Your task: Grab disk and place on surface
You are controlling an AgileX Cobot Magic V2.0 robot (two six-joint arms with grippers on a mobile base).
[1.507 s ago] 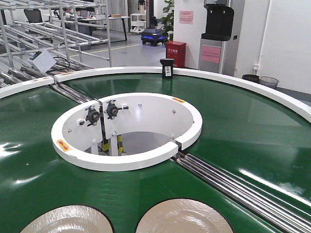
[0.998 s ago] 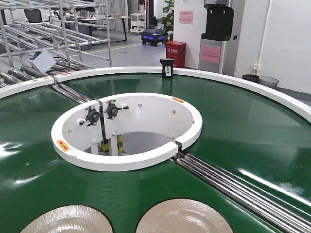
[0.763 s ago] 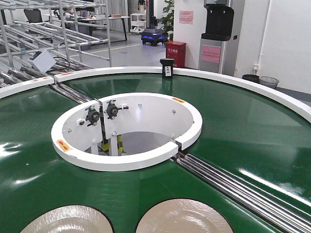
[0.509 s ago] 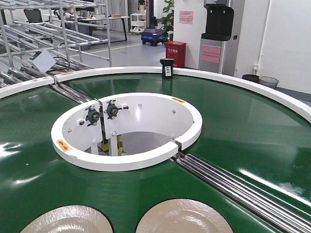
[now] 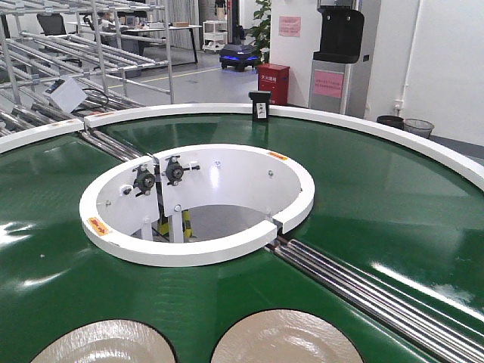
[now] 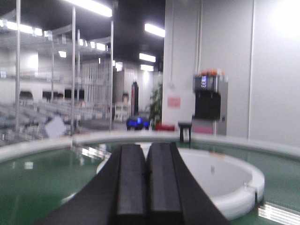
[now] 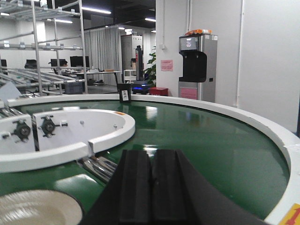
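Two pale cream round disks lie on the green belt at the bottom edge of the front view, one at the left and one at the right, both cut off by the frame. In the right wrist view one disk lies low at the left, beside and below my right gripper. That gripper is shut, its black pads pressed together with nothing between them. My left gripper is also shut and empty, pointing over the belt toward the white ring. Neither gripper shows in the front view. The surface is in view.
A green conveyor belt curves round a white ring with an open well and bearing mounts. Steel rollers cross the belt at the right. A white outer rim bounds it, and a small black stand sits on the rim.
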